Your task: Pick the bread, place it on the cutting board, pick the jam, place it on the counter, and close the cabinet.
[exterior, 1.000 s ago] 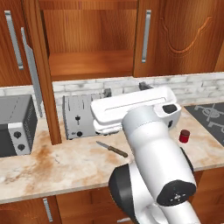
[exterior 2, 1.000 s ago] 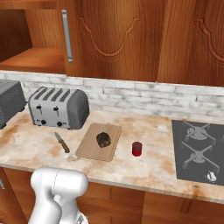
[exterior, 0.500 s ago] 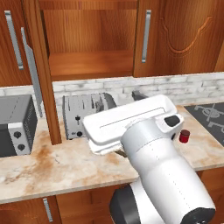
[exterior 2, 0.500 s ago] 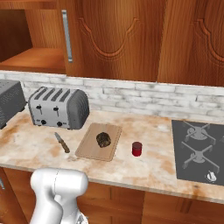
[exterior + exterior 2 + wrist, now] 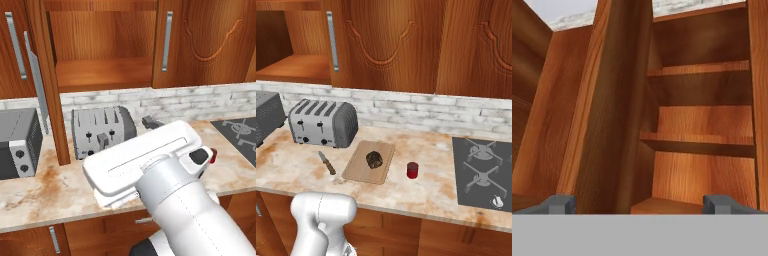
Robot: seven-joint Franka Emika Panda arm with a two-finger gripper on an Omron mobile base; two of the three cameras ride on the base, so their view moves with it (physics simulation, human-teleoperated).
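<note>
1. Gripper (image 5: 638,204): jaws spread wide, holding nothing, aimed at the open cabinet (image 5: 702,125) shelves and door edge.
2. Bread (image 5: 374,159) sits on the cutting board (image 5: 358,169).
3. Jam (image 5: 412,170) stands on the counter (image 5: 421,192), just right of the board.
</note>
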